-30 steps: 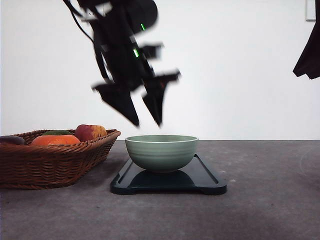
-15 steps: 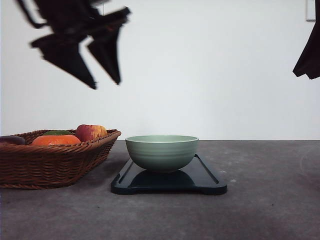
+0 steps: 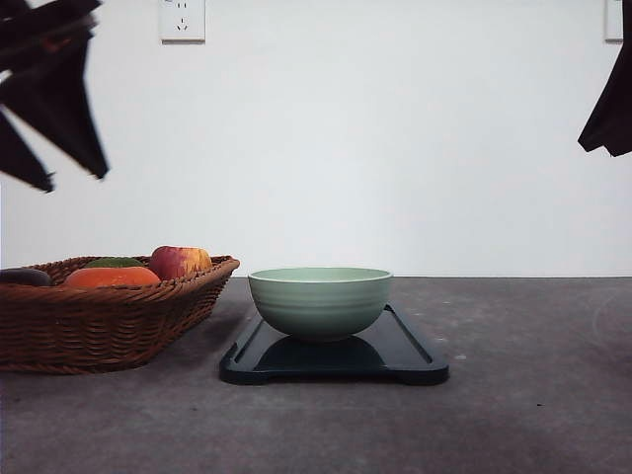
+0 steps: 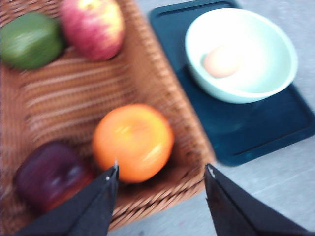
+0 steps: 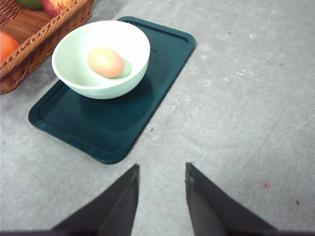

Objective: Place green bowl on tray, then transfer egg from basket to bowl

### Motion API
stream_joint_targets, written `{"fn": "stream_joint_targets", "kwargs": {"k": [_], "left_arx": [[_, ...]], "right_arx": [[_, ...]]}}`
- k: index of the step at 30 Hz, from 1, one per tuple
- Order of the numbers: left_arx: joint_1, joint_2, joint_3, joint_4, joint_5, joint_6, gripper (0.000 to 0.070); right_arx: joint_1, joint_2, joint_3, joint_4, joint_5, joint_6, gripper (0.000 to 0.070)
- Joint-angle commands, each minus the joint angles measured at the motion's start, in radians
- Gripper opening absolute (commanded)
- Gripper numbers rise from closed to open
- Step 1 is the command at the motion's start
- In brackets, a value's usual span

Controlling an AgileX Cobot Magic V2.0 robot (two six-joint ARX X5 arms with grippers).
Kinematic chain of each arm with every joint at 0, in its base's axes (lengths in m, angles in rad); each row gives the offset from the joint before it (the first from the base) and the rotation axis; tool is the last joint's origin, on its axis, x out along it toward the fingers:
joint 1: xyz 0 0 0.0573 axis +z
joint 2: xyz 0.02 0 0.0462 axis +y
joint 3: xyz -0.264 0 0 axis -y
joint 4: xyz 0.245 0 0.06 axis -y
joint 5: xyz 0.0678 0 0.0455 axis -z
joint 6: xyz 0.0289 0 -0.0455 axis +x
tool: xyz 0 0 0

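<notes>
Your egg [image 5: 105, 62] lies inside the green bowl [image 3: 319, 301] on the tray [image 3: 405, 357], beside the basket [image 3: 99, 321], both jaws released and empty.

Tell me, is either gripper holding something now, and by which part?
Nothing is held. The left gripper and the right gripper are both open and empty. The egg lies in the bowl.

No readable text, label, brand, number or sign anywhere: none on bowl, tray, basket, fruit, wall or table.
</notes>
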Motion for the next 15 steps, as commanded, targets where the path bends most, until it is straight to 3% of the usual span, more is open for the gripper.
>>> {"fn": "stream_joint_targets", "kwargs": {"k": [1, 5, 7, 8, 9, 15], "left_arx": [[0.01, 0.0, -0.004, -0.007, 0.003, -0.005, 0.0348], [0.033, 0.0, -0.005, -0.036, 0.002, -0.005, 0.0349], [0.035, 0.0, -0.004, -0.061, 0.002, -0.009, 0.0317], [0.035, 0.0, -0.004, -0.072, 0.002, -0.001, 0.015], [0.035, 0.0, -0.004, -0.079, 0.002, 0.003, 0.0033], [0.035, 0.0, -0.002, -0.084, 0.002, 0.001, 0.0]], "right_arx": [[0.005, 0.006, 0.006, 0.003, 0.0, 0.003, 0.0174], [0.005, 0.005, 0.006, 0.002, 0.0, 0.003, 0.0174], [0.005, 0.003, 0.006, -0.001, -0.006, 0.003, 0.0168], [0.005, 0.002, 0.006, -0.005, -0.006, 0.003, 0.0084], [0.005, 0.002, 0.006, -0.005, -0.004, 0.002, 0.0024], [0.006, 0.002, 0.006, 0.004, -0.006, 0.001, 0.0012]]}}
